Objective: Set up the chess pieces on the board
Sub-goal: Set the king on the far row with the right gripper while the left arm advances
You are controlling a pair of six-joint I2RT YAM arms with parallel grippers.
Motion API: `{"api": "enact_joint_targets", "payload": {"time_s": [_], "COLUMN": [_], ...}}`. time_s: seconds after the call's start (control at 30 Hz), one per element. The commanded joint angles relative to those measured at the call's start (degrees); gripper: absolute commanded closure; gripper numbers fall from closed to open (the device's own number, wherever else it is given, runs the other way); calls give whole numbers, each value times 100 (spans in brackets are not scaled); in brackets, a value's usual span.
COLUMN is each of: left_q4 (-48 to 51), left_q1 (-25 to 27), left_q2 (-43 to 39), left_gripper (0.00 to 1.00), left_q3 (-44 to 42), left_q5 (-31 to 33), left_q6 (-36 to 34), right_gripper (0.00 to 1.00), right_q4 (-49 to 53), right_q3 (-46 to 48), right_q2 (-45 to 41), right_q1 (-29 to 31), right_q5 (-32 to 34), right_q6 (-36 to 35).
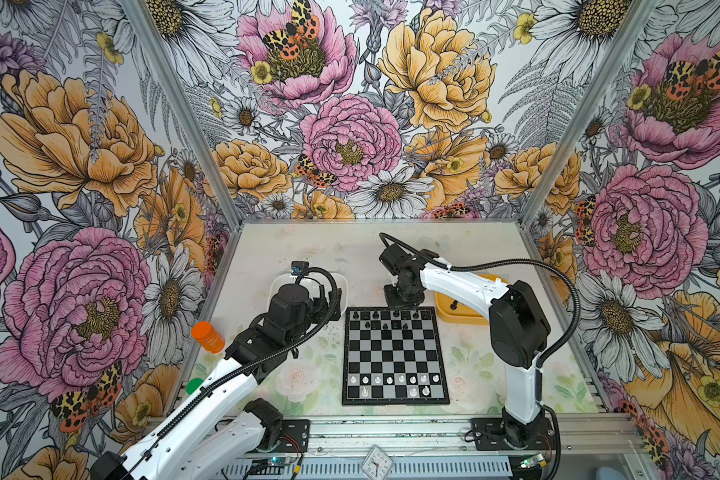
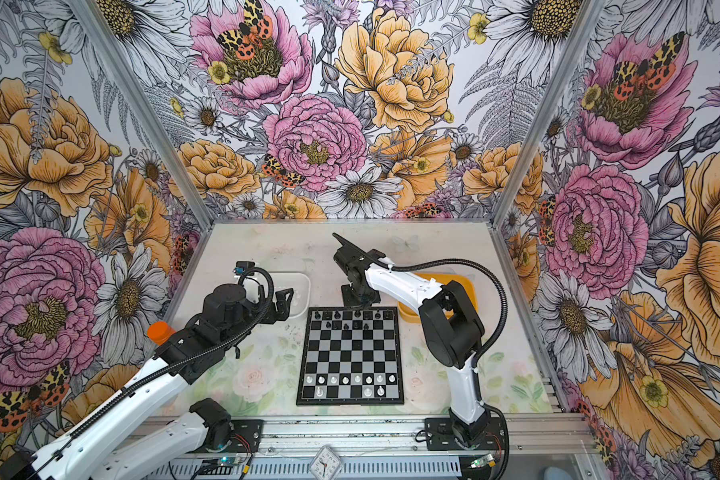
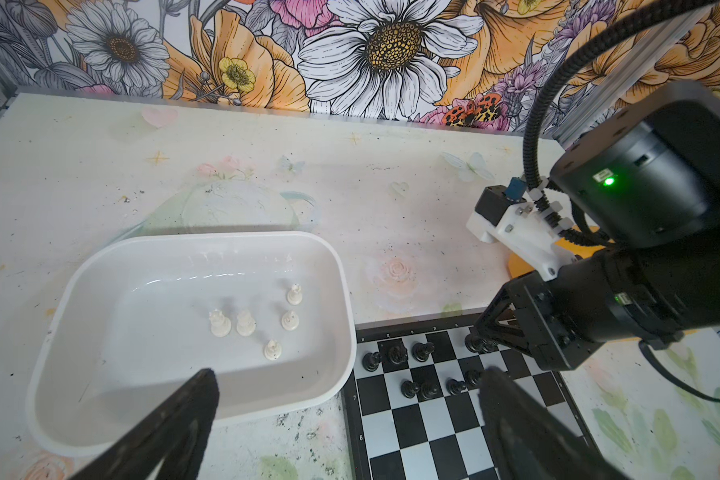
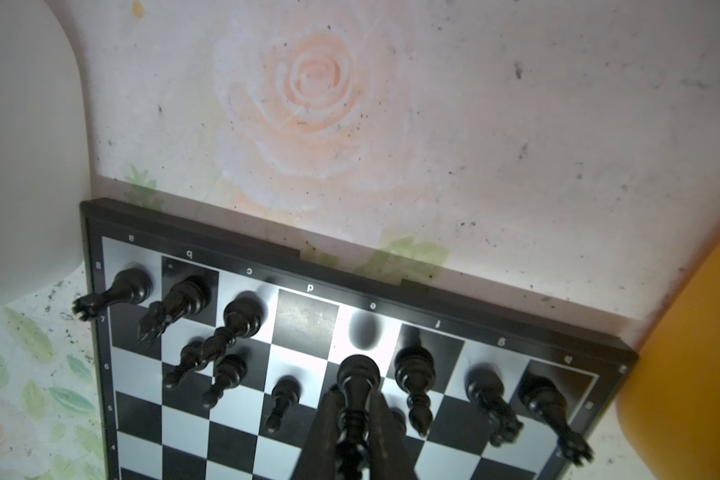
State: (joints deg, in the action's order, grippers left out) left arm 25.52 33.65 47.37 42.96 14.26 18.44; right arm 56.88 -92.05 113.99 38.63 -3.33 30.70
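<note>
Top views, near to far: board (image 1: pixel 395 353), white chess pieces (image 1: pixel 401 379) on its near rows, black chess pieces (image 1: pixel 385 327) on far rows. Right fingers (image 4: pixel 323 432) pinched on a black piece (image 4: pixel 355 386) (over the far row). Left fingers (image 3: pixel 184 411) spread wide, empty, by white tray (image 3: pixel 208 239).

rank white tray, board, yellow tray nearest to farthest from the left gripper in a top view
1. white tray, at far left, overlapped by the left gripper
2. board, centre, just right of the gripper
3. yellow tray, off the board's far right corner
</note>
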Motion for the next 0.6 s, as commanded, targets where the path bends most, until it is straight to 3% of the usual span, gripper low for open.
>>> {"api": "enact_joint_targets", "payload": {"time_s": [0.0, 0.57], "left_q4": [-7, -1], "left_q1": [34, 19], "left_q2": [8, 18], "left_gripper": [1, 1], "left_q3": [194, 233], "left_q5": [-46, -9], "left_q6": [-155, -176], "right_gripper": [87, 84], "right_q4": [-140, -230], "right_q3": [54, 23], "right_q2": [106, 248], "right_q1": [41, 39], "right_q5": [-3, 54], "right_q6": [103, 68]}}
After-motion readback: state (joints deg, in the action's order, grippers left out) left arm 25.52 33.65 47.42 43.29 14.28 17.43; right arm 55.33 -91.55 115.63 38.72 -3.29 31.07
